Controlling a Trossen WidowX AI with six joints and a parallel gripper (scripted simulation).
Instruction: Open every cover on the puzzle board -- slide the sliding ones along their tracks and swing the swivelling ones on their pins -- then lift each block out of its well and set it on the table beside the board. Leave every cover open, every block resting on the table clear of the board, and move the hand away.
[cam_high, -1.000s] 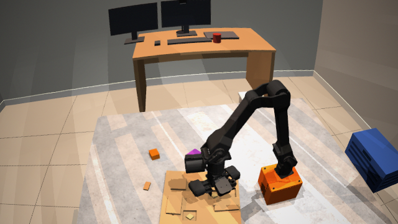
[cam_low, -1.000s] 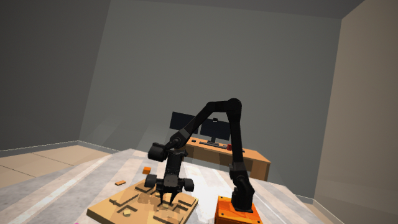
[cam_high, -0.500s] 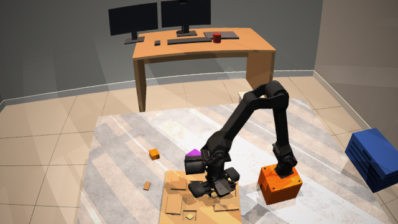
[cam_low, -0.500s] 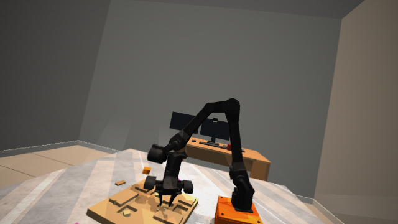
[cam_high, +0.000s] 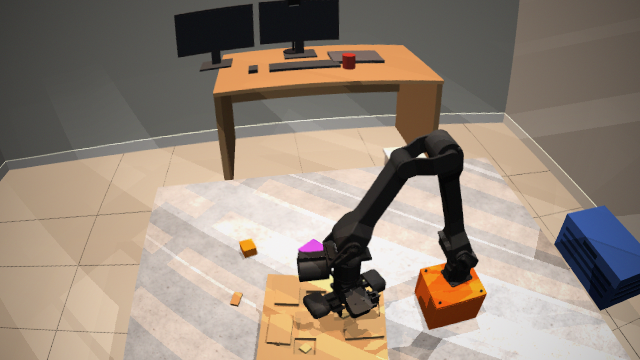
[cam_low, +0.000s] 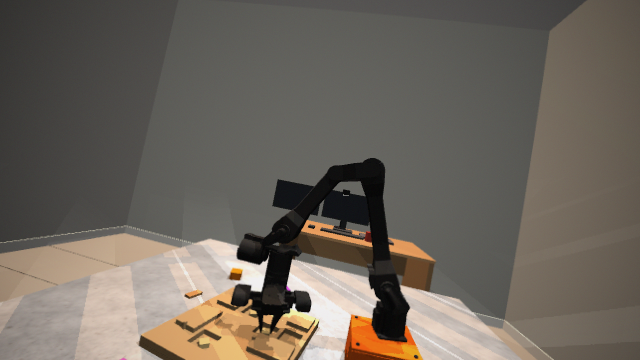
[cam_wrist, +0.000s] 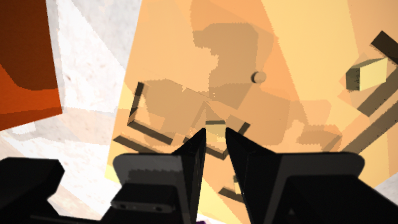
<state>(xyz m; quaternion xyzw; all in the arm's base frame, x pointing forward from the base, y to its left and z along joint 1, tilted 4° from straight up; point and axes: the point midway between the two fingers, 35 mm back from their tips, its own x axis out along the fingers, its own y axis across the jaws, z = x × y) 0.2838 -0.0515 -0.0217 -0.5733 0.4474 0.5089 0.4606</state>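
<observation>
Bench (cam_high: 190, 220) (cam_low: 100, 310) (cam_wrist: 85, 60): holds board and arm.
Puzzle board (cam_high: 262, 345) (cam_low: 160, 340) (cam_wrist: 315, 30): between left and right bench edges.
Gripper (cam_high: 345, 314) (cam_low: 266, 331) (cam_wrist: 215, 131): over board; fingers narrow, pale block (cam_wrist: 216, 129) between tips, clamping cannot be told.
Magenta piece (cam_high: 311, 246) (cam_low: 288, 288) (cam_wrist: 201, 222): beyond board, toward far bench edge.
Orange cube (cam_high: 248, 248) (cam_low: 236, 274): off board, toward left bench edge.
Second pale block (cam_high: 305, 347) (cam_low: 203, 343) (cam_wrist: 370, 74): at board well.

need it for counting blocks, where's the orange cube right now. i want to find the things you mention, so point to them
In the top view, the orange cube (cam_high: 248, 248) (cam_low: 236, 274) sits left of the arm, past the board's (cam_high: 322, 352) (cam_low: 162, 340) far left corner, beyond the small flat orange piece (cam_high: 236, 299) (cam_low: 193, 294).
</observation>
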